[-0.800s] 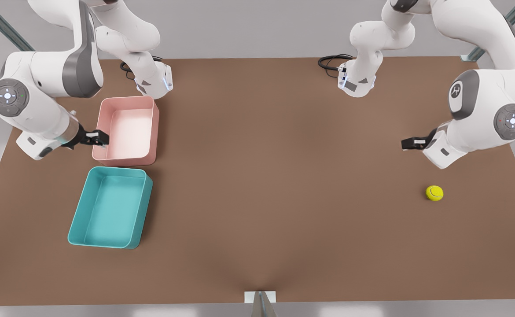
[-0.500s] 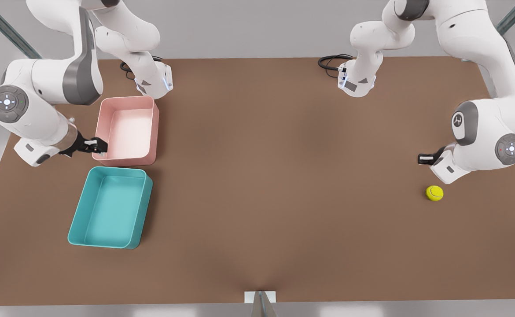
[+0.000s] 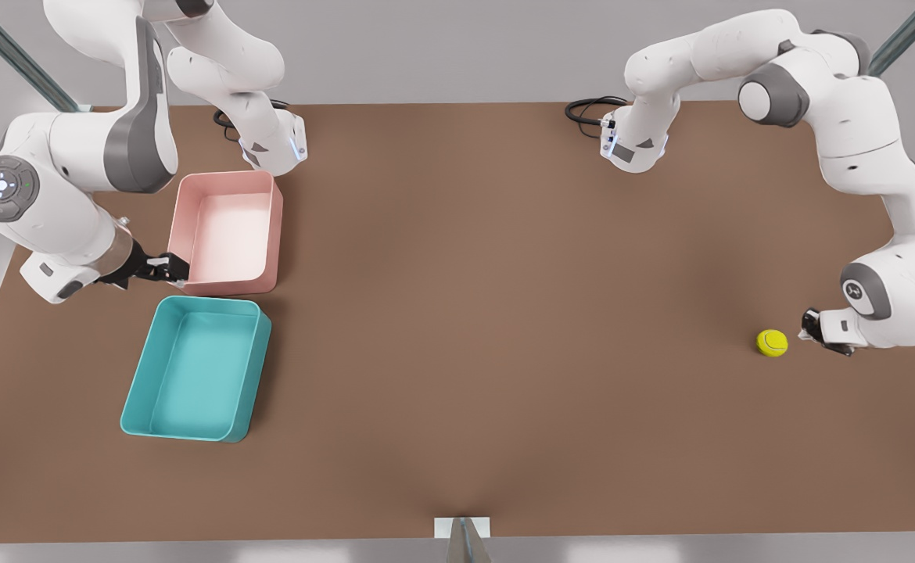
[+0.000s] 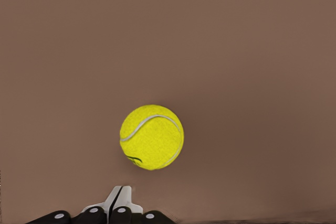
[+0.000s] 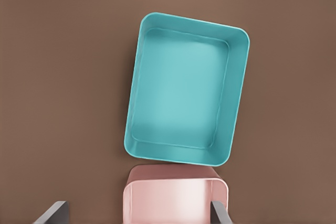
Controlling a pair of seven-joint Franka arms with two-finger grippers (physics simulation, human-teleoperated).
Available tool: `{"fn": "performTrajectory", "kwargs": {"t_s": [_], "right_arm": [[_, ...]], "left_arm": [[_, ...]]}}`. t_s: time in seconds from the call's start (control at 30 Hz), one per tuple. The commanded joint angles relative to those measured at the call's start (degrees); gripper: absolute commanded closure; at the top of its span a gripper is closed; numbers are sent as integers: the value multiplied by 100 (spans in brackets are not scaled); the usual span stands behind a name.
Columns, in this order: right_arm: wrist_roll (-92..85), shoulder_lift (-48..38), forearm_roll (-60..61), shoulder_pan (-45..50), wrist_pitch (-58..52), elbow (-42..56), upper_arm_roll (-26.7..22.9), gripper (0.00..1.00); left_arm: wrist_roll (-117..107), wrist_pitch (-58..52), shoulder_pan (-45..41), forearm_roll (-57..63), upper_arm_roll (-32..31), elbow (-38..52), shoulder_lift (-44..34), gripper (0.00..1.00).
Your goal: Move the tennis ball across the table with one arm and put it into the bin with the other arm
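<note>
While low, left tool [image 3: 811,327] beside tennis ball [image 3: 772,342].

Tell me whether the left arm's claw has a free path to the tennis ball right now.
Probably yes. The left claw, shut, sits low beside the tennis ball on the front view's right, with bare table between them. The right claw waits by the pink tray.

A simulated robot lab: two white arms [image 3: 856,117] bolted to a bare brown table [image 3: 489,313], grey walls, metal struts [image 3: 12,55].
</note>
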Motion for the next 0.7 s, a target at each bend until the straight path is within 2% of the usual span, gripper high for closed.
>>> {"fn": "performTrajectory", "kwargs": {"t_s": [0.0,0.37,0.57,0.67], "right_arm": [[-28,6,7,-1,15,3,-1,0],[-160,15,33,-1,-21,-6,-1,0],[-160,23,33,-1,-21,-6,-1,0],[-388,-38,112,-97,-21,-103,-1,0]], "left_arm": [[4179,449,8,306,34,-15,80,79],[2930,669,-27,745,43,-103,256,79],[3001,898,-18,754,43,-94,414,79],[3862,889,-18,491,43,-103,414,79]]}}
